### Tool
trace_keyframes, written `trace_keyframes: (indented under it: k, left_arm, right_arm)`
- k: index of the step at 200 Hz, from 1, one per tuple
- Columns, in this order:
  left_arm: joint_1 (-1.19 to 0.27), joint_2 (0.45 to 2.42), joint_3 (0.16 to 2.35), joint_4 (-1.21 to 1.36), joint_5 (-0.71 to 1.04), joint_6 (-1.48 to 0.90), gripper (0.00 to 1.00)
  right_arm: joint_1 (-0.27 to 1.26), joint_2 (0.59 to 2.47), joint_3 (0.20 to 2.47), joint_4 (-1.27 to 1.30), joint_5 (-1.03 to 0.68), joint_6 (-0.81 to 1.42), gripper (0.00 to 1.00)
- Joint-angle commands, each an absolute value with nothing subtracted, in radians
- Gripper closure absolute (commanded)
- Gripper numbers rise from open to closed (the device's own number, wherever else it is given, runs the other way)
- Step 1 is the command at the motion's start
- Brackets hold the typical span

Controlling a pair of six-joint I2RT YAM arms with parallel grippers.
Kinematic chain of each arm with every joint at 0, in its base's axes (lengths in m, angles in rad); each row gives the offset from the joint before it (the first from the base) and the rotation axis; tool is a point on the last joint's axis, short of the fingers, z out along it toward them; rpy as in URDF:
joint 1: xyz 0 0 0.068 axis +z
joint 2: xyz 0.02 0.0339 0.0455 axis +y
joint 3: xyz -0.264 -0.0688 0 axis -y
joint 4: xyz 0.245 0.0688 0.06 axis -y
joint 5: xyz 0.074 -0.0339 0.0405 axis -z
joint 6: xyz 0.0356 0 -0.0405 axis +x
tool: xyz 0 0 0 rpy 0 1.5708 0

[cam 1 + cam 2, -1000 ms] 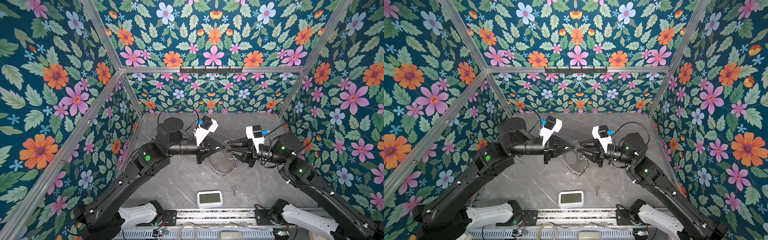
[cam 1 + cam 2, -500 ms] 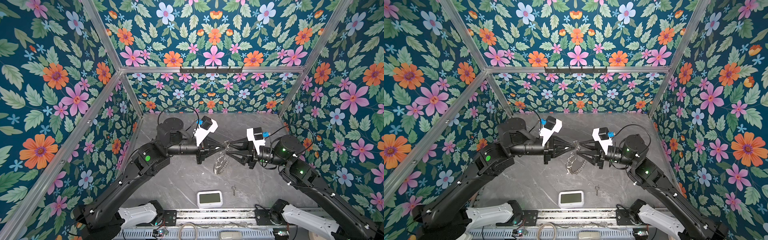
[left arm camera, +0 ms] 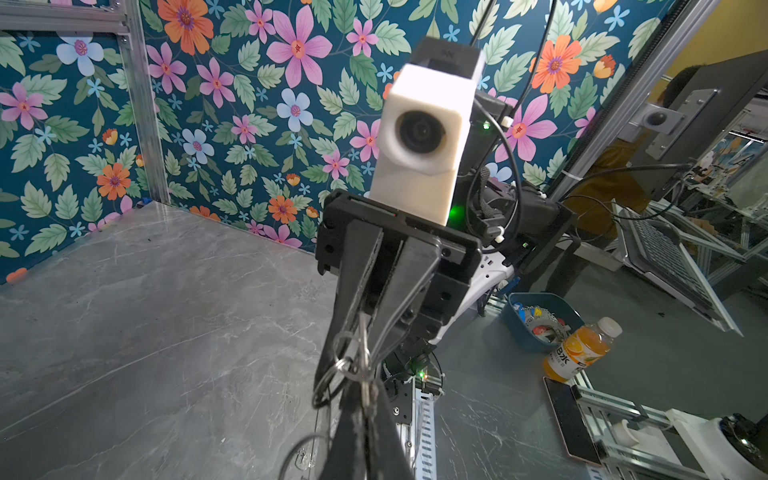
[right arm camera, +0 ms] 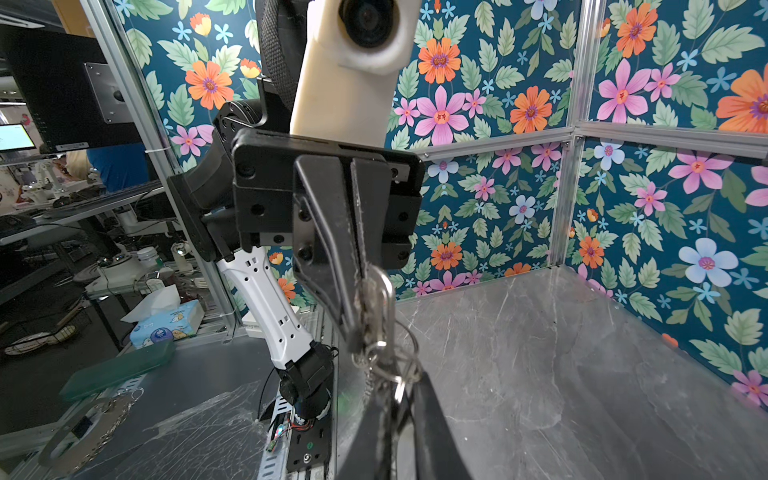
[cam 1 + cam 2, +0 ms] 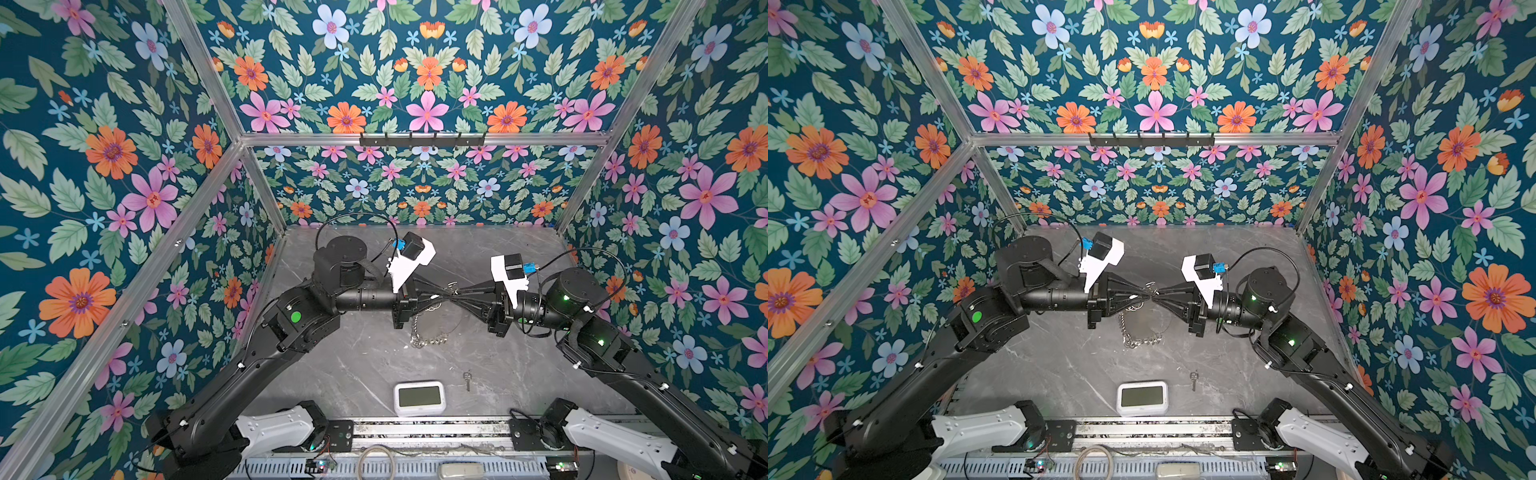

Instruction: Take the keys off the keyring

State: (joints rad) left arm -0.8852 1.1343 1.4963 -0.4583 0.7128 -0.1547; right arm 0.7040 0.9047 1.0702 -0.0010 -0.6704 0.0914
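Both grippers meet tip to tip above the middle of the table. My left gripper is shut on the silver rings at the top of the keyring, which hangs below it with its chain edge down. My right gripper is shut on a flat silver piece in the same ring cluster, which looks like a key. A second key lies loose on the table at the front right.
A white clock stands at the table's front edge, left of the loose key. Floral walls close in the left, back and right sides. The arm bases and a metal rail run along the front.
My right gripper was partly open and has now closed on the ring cluster. The hanging keyring has swung and turned. The left gripper has stayed shut in place.
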Motion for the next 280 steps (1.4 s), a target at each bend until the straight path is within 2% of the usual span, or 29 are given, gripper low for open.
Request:
trace_keyframes:
  k: [1, 16, 112, 280]
  left_arm:
    - [-0.885, 1.129, 1.5, -0.402, 0.715, -0.152, 1.0]
    - [-0.885, 1.125, 1.501, -0.402, 0.698, -0.153, 1.0]
    - [-0.885, 1.082, 1.478, -0.414, 0.613, -0.156, 1.0]
    - [-0.886, 1.032, 1.407, -0.399, 0.603, -0.178, 1.0]
  right_arm:
    - [0.704, 0.901, 1.067, 0.018, -0.661, 0.08, 0.96]
    - [0.707, 0.901, 1.068, 0.015, -0.663, 0.08, 1.0]
    - [0.707, 0.89, 1.063, 0.003, -0.67, 0.077, 1.0]
    - [0.706, 0.891, 1.096, -0.007, -0.636, 0.067, 1.0]
